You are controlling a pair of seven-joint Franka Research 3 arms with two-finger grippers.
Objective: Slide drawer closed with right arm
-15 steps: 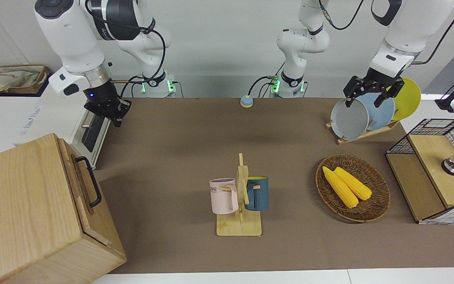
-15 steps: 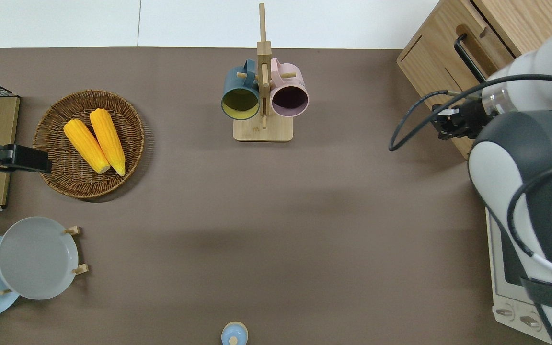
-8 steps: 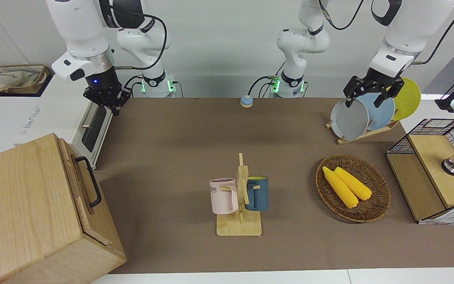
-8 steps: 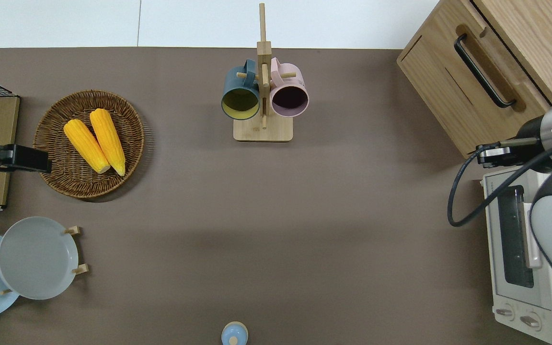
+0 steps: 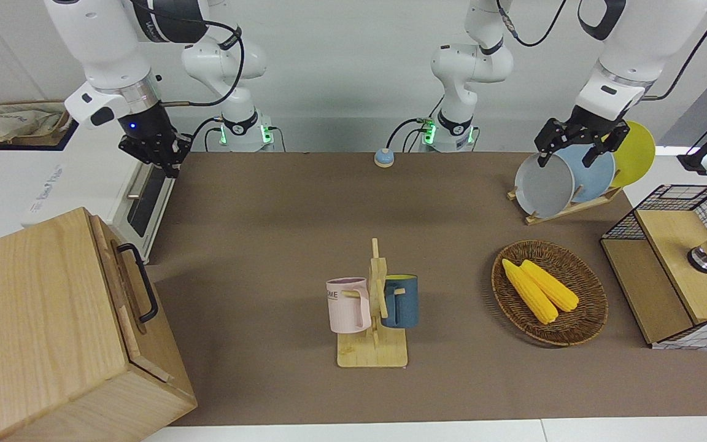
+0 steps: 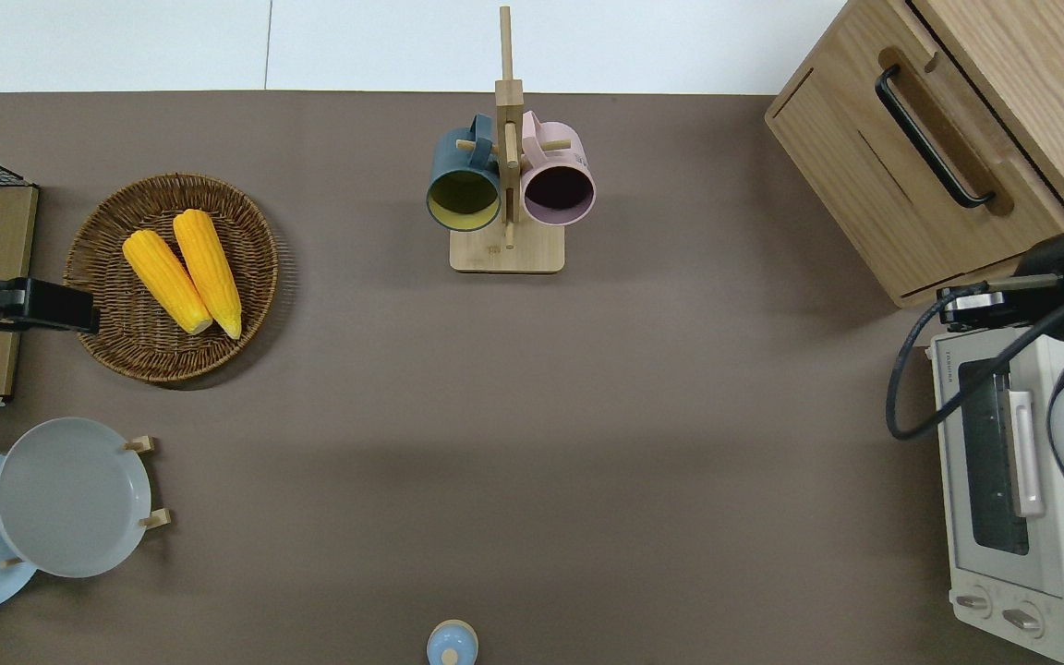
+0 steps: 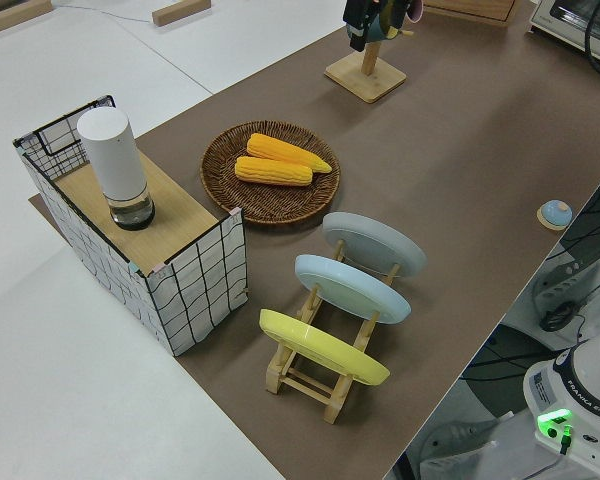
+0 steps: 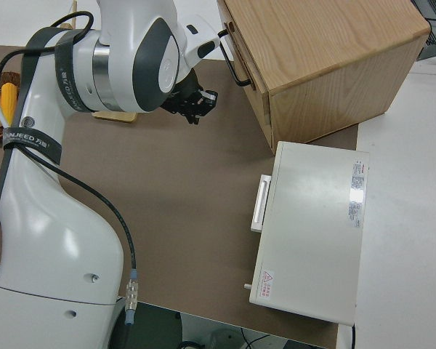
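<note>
The drawer is the upper panel of the big pale wooden box at the right arm's end of the table. Its black loop handle shows, and its front sits about level with the box's face. My right gripper hangs shut and holds nothing. In the overhead view the right gripper is over the gap between the box and the white toaster oven, apart from the drawer. The right side view shows the same gripper clear of the handle. My left gripper is parked and open.
A wooden mug rack with a pink and a blue mug stands mid-table. A wicker basket holds two corn cobs. A plate rack and a black wire-mesh crate are at the left arm's end.
My right gripper has drawn back from the drawer's front toward the robots and risen, ending over the oven's corner. The drawer and the left arm have stayed put.
</note>
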